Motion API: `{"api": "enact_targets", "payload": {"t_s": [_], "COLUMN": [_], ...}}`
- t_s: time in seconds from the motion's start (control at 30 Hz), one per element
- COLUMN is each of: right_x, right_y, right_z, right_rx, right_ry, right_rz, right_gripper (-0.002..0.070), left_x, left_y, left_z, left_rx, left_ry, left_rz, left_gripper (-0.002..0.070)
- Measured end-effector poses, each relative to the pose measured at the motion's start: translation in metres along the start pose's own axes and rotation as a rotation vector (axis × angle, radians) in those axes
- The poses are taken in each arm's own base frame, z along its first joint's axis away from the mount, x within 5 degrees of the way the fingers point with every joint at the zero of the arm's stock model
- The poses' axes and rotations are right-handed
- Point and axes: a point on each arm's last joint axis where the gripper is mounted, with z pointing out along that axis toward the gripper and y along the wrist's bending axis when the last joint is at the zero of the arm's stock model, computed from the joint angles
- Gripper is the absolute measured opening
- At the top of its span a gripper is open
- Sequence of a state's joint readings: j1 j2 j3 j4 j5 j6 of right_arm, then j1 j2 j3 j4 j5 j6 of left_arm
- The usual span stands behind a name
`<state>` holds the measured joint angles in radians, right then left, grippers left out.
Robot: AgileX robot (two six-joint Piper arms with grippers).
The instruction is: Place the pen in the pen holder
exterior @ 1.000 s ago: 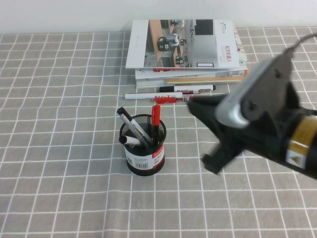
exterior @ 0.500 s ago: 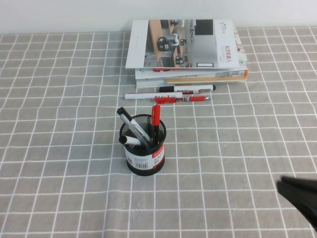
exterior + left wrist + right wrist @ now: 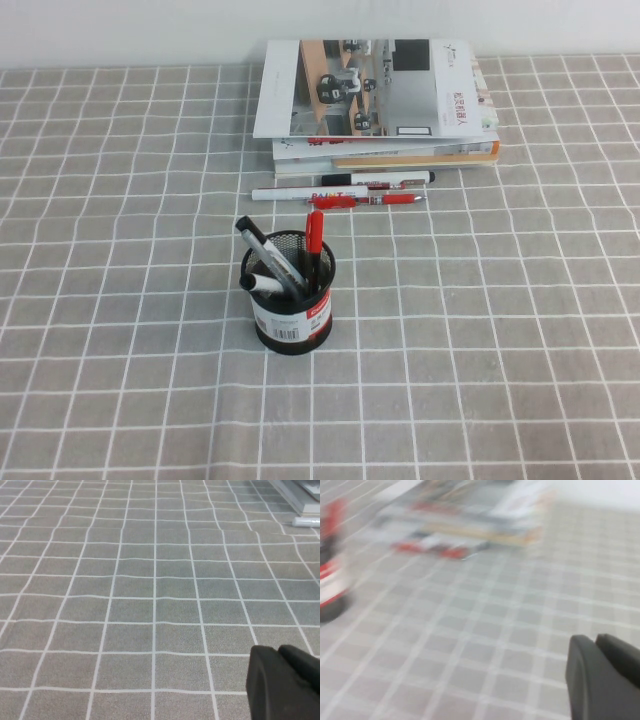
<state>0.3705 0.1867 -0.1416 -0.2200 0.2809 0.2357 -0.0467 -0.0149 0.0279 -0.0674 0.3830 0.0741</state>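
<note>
The pen (image 3: 314, 240), black with a red cap, stands cap-up inside the pen holder (image 3: 291, 312), a black mesh cup with a white and red label, at the table's middle. Two grey and black pens lean in the cup beside it. Neither arm shows in the high view. My left gripper (image 3: 277, 650) hangs over bare checked cloth, fingers together and empty. My right gripper (image 3: 594, 639) is also fingers together and empty, well away from the cup, which shows as a blur (image 3: 331, 587) at the edge of the right wrist view.
A stack of books (image 3: 375, 100) lies at the back of the table. Two white pens (image 3: 340, 192) and a red-and-clear pen (image 3: 365, 200) lie just in front of it. A grey checked cloth (image 3: 500, 330) covers the table.
My right arm has pulled back to the lower right and left the high view. The pen and the holder have not moved.
</note>
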Motion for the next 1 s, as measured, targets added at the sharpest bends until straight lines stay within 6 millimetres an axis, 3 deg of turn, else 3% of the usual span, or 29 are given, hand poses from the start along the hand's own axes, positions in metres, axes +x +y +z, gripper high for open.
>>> {"api": "enact_targets", "payload": {"t_s": [0.27,0.67,1.0], "right_x": [0.037,0.054,0.056], "right_y": [-0.016,-0.018,-0.017], "right_z": [0.002,-0.005,-0.005], "right_rx": [0.255,0.309,0.303], "right_ry": [-0.069,0.030,0.054], "right_rz": [0.115,0.162,0.151], "right_gripper": [-0.0012,-0.0012,-0.0012], "left_x": [0.000,0.000,0.000], "left_y": [0.000,0.000,0.000], "left_z": [0.000,0.000,0.000], "left_rx": [0.000,0.000,0.000], "left_ry": [0.000,0.000,0.000], "left_rz": [0.000,0.000,0.000], "left_gripper": [-0.0003,-0.0003,-0.0003]}}
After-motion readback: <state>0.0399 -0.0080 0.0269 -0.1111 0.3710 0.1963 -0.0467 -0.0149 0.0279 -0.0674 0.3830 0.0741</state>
